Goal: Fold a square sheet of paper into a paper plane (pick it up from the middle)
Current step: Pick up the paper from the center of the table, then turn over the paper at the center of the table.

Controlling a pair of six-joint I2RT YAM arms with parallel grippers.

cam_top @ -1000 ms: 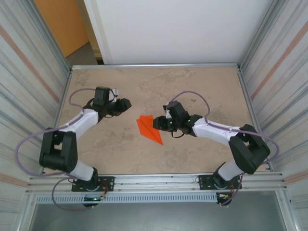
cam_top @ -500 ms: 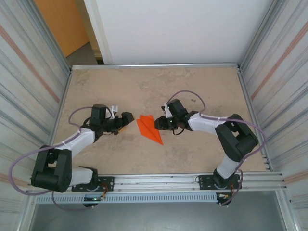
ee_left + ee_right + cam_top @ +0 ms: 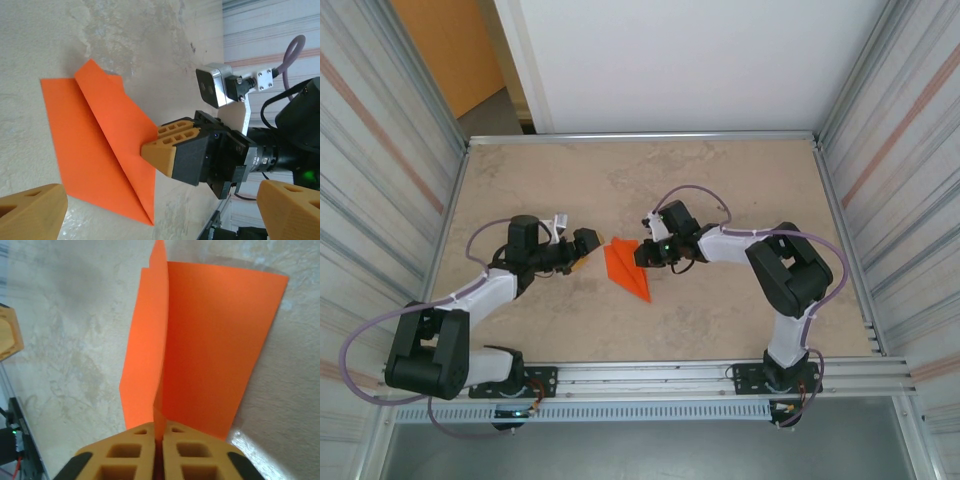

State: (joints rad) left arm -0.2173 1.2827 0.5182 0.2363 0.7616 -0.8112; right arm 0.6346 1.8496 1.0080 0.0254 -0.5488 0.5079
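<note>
Centrally on table (image 3: 740, 190): one orange plane (image 3: 626, 268), lying between two grippers. Long axis diagonal, blunt end far-left, point near-right. Nearer of the two, right gripper (image 3: 646, 254): at plane's right side, fingers pressed together on raised centre crease. Just beside plane's left edge, left gripper (image 3: 586, 247): spread wide, holding nothing, not touching paper. Count: one plane, two grippers.

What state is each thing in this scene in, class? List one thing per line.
bright orange folded paper plane: creased into a pointed dart, lying on the beige marbled table, centre flap raised.
left hand: open, close beside the plane.
right hand: shut on the plane's raised flap.
</note>
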